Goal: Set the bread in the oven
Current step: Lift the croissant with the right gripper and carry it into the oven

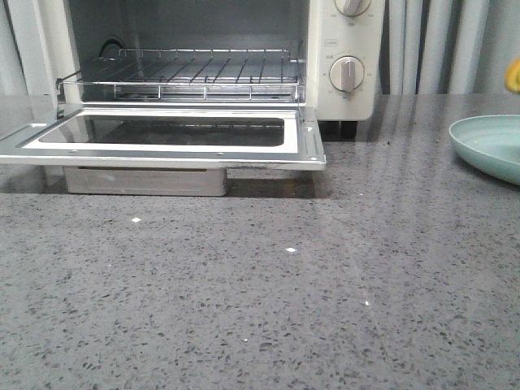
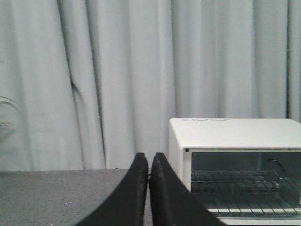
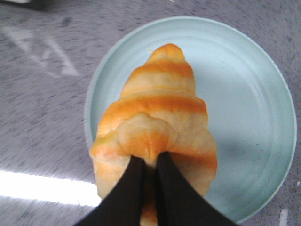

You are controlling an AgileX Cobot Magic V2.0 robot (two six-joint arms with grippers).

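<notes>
The bread (image 3: pixel 155 113), a golden roll with orange bands, is pinched between the black fingers of my right gripper (image 3: pixel 149 162) above a pale green plate (image 3: pixel 244 94). In the front view only a yellow sliver of the bread (image 1: pixel 513 75) shows at the right edge, above the plate (image 1: pixel 496 146). The cream-white oven (image 1: pixel 345 49) stands at the back with its glass door (image 1: pixel 162 154) folded down flat and its wire rack (image 1: pixel 187 77) bare. My left gripper (image 2: pixel 148 160) is shut and empty, left of the oven (image 2: pixel 235 134). Neither gripper shows in the front view.
The open door juts out over the grey speckled countertop (image 1: pixel 244 309), with a metal crumb tray (image 1: pixel 146 180) under it. Grey curtains (image 2: pixel 117 70) hang behind the oven.
</notes>
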